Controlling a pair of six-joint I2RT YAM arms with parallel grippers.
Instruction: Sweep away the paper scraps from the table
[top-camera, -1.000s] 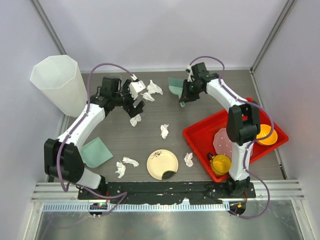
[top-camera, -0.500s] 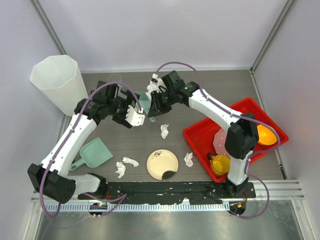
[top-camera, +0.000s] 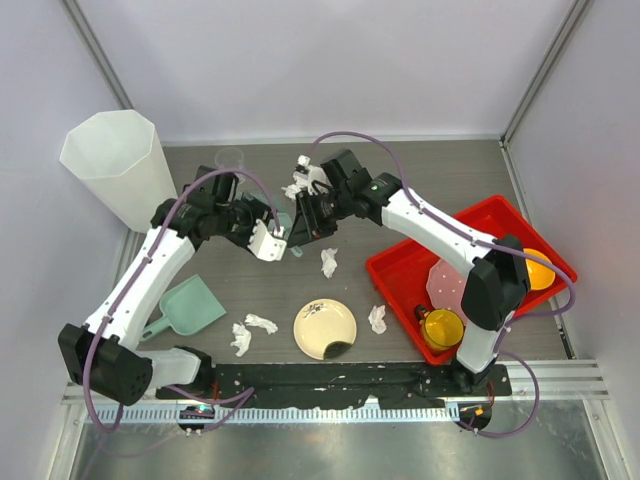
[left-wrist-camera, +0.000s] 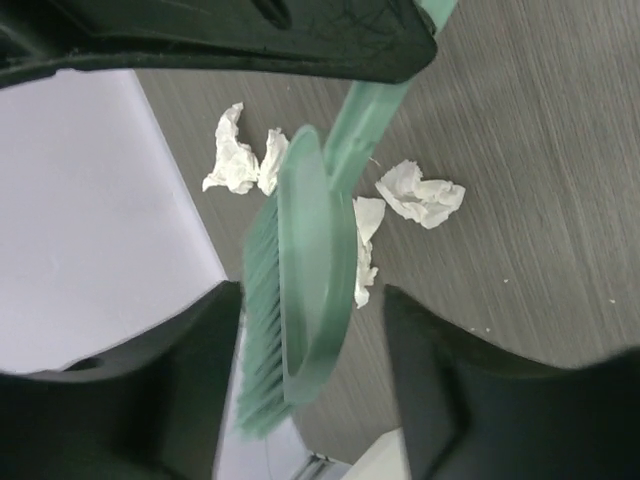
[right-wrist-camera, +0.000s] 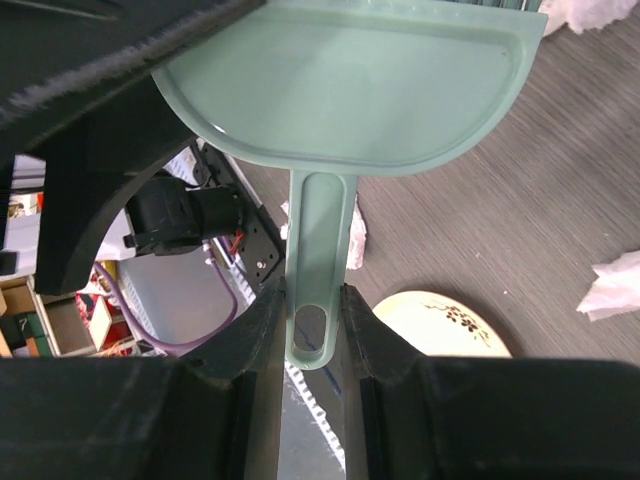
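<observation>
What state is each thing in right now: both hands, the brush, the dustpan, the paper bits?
right hand: shut on the handle of the brush.
left hand: closing around the head of the brush.
brush: held by its handle, head close to several paper scraps.
dustpan: lying on the table, unheld.
paper scraps: scattered loose on the table, unswept.
plate: flat on the table.
white bin: upright, top open.

No text, label, brand or number was legible in any view. The sole marking noted was a dark floral sprig on the plate (top-camera: 322, 330), a drawing and not lettering.
</observation>
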